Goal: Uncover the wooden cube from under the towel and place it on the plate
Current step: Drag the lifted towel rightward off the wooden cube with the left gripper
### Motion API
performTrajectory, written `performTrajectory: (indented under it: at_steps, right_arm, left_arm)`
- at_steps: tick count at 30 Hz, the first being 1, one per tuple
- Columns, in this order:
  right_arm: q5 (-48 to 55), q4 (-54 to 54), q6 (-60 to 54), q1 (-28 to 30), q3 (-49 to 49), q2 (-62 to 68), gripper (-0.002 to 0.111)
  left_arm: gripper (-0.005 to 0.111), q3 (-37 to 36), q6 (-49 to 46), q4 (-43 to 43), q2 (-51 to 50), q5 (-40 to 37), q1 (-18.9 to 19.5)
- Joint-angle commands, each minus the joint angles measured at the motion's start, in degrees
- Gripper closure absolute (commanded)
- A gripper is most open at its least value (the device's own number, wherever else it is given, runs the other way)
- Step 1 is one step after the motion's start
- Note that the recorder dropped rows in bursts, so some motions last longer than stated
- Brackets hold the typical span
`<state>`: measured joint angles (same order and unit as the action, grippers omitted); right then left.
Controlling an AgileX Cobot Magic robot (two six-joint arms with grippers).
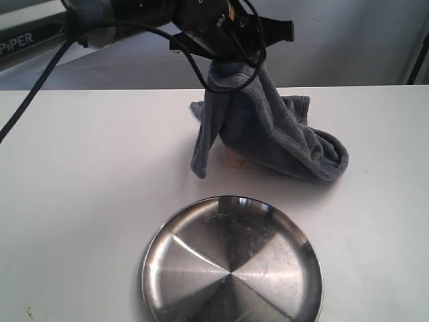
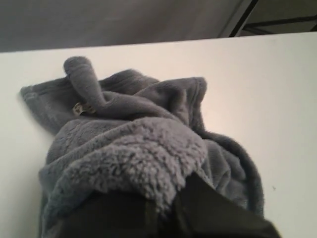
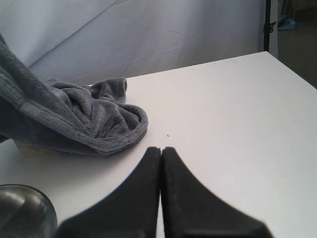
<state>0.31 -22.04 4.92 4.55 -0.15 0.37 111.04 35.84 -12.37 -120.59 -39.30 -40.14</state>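
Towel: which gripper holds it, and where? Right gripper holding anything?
Left gripper is shut on the towel, pinching a bunched fold at its raised top. Right gripper is shut, holding nothing.

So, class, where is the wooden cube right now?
In the exterior view, the cube peeks out beneath the lifted towel, on the table just beyond the plate.

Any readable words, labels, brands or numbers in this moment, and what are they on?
"PIPER": pale letters on the dark arm link at the exterior view's upper left edge.
Nothing readable on the towel or the plate; neither wrist view shows any text.
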Motion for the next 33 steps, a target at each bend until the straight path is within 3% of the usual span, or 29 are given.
performTrajectory:
  at_steps: [1, 10, 15, 25, 33]
  right_arm:
    - [0.68, -0.28, 0.23, 0.0, 0.15, -0.37, 0.105]
    - [0.68, -0.28, 0.23, 0.0, 0.15, -0.37, 0.105]
    - [0.68, -0.28, 0.23, 0.0, 0.15, -0.37, 0.105]
    - [0.68, -0.28, 0.23, 0.0, 0.15, -0.37, 0.105]
    - [0.68, -0.28, 0.23, 0.0, 0.15, -0.37, 0.105]
  left_arm:
    - [0.107, 1.78, -0.59, 0.12, 1.07, 6.97, -0.76]
    - [0.107, 4.43, -0.81, 1.63, 1.07, 16.98, -1.16]
    - [0.107, 4.43, -0.81, 2.9, 0.12, 23.7, -3.56]
    - [0.107, 4.43, -0.81, 2.8, -8.02, 37.58, -15.68]
    - [0.107, 4.43, -0.7, 2.8, -14.1, 35.3, -21.32]
